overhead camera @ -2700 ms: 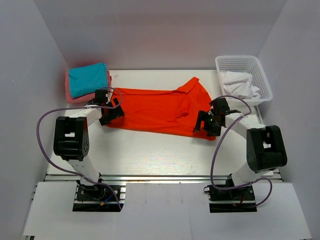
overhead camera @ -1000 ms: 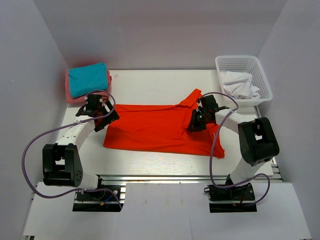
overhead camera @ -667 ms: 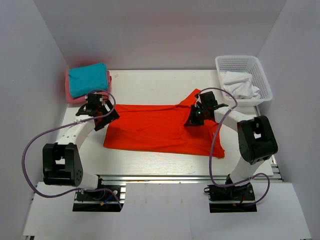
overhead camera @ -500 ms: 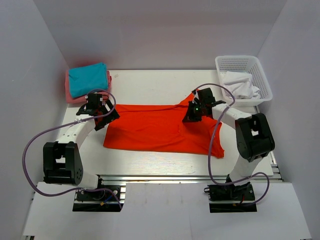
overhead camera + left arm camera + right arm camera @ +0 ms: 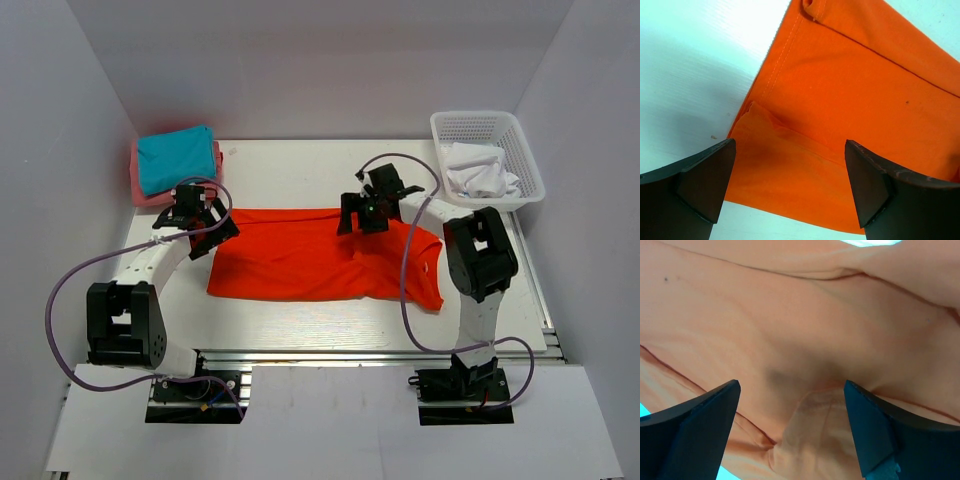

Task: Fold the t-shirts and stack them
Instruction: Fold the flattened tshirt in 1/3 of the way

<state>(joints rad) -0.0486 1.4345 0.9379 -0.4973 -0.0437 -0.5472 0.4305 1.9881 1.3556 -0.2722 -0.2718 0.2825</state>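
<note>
A bright orange-red t-shirt point(image 5: 290, 265) lies spread across the middle of the table, its right part folded in on itself. My left gripper point(image 5: 213, 232) hovers open over the shirt's left edge; in the left wrist view the cloth point(image 5: 850, 90) and a folded-under corner show between the fingers point(image 5: 705, 185). My right gripper point(image 5: 350, 222) is open above the shirt's back edge near the middle, with a folded flap of cloth point(image 5: 830, 420) under its jaws and nothing held. A folded teal t-shirt point(image 5: 178, 160) rests on a pink one point(image 5: 150, 196) at the back left.
A white mesh basket point(image 5: 488, 124) at the back right holds a crumpled white t-shirt point(image 5: 480, 170). White walls close in the left, back and right sides. Both arms' cables loop over the table's sides.
My right gripper dragged the shirt's back right sleeve leftward and toward the front, folding it over the body, then opened and let it go. The left arm has risen and shifted a little sideways.
</note>
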